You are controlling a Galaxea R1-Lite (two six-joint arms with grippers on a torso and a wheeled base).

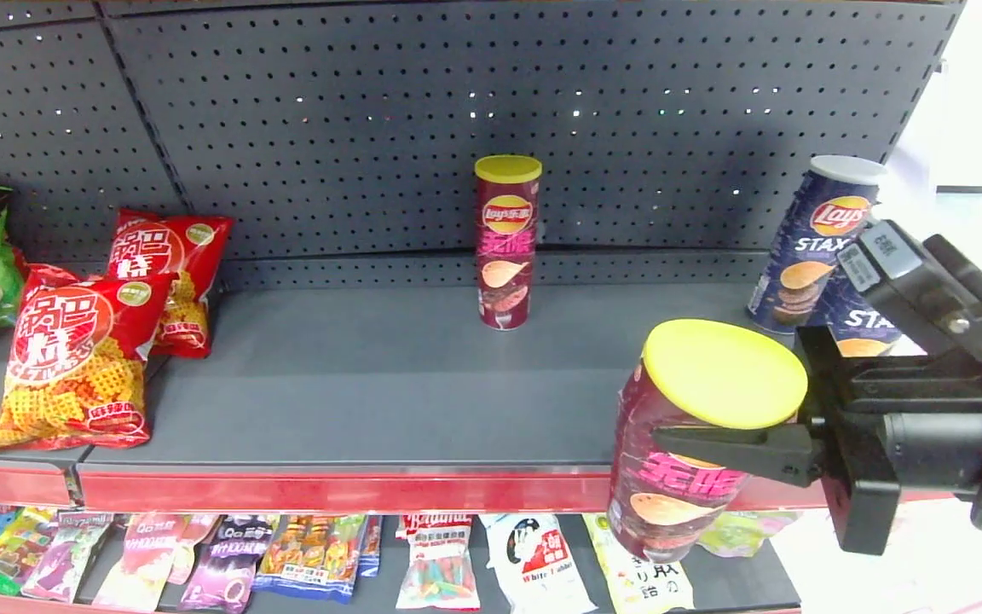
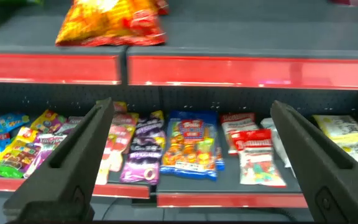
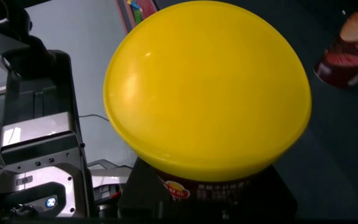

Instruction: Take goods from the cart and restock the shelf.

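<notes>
Maroon cardboard chip can with the yellow plastic lid (image 1: 674, 512) hangs slightly tilted in front of the shelf's red front lip, near its right end. The right gripper (image 1: 717, 426) is clamped round it just under the lid. The left gripper (image 2: 191, 109) sits low with its jaws apart and nothing in them. Imo the trick is clearing that lip first, then straightening the can over the bare grey metal shelf deck (image 1: 355, 384) and setting it flat. Lining up with the matching upright can (image 1: 505, 243) at the back looks sensible, apart from the tall blue chip cans (image 1: 815, 247).
</notes>
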